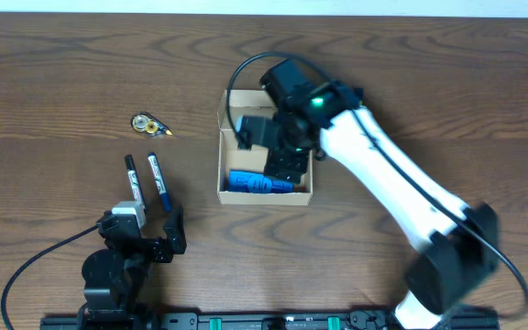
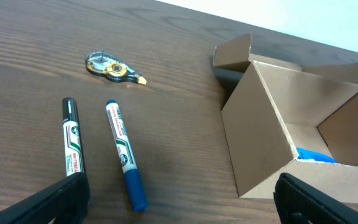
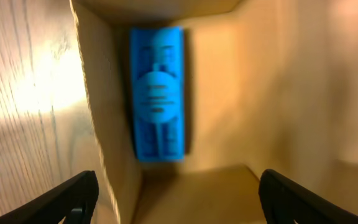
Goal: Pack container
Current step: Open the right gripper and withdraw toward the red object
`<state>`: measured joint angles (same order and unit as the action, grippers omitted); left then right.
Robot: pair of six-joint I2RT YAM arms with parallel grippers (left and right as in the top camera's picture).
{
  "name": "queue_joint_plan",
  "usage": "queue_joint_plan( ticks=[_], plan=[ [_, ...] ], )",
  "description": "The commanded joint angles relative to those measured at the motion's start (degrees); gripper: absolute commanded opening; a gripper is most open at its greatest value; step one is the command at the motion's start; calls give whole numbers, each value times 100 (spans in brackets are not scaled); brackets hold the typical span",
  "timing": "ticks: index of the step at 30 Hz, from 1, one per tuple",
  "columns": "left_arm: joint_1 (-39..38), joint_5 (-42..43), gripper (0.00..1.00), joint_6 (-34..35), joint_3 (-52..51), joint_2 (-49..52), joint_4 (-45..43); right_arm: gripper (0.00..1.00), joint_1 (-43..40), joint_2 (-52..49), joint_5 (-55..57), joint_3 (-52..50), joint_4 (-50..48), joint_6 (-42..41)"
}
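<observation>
Above the container (image 1: pixel 266 196), the right end effector (image 3: pixel 178 199) hangs released and empty over the blue block (image 3: pixel 158 93). It should rise straight up, clear of the container's walls.

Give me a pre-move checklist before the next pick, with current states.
1. Box open, flaps up: ok.
2. Blue item lies flat inside, against a wall: ok.
3. Right gripper open and empty: ok.
4. Right gripper clear of the box: not ok, it hangs over the opening.
5. Left gripper open and empty: ok.
6. Black marker, blue marker and tape lie apart on the table, nothing on them: ok.
</observation>
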<state>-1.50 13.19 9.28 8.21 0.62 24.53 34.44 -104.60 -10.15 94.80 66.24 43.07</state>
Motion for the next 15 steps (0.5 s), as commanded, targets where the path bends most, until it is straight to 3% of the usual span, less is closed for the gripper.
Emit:
queue_joint_plan(
  ticks=[1,3,10,15],
  plan=[
    [35,33,95,83,-109,-37,7,89,-254,850,450,192,181,-516],
    [35,33,95,83,-109,-37,7,99,-431,1102,459,190,365,-538],
    [35,33,96,83,-109,-37,7,99,-1287,1379,649,162,1154,-756],
    [35,33,95,83,-109,-37,7,99,-1956,1360,697,140,1115,-1690]
  ],
)
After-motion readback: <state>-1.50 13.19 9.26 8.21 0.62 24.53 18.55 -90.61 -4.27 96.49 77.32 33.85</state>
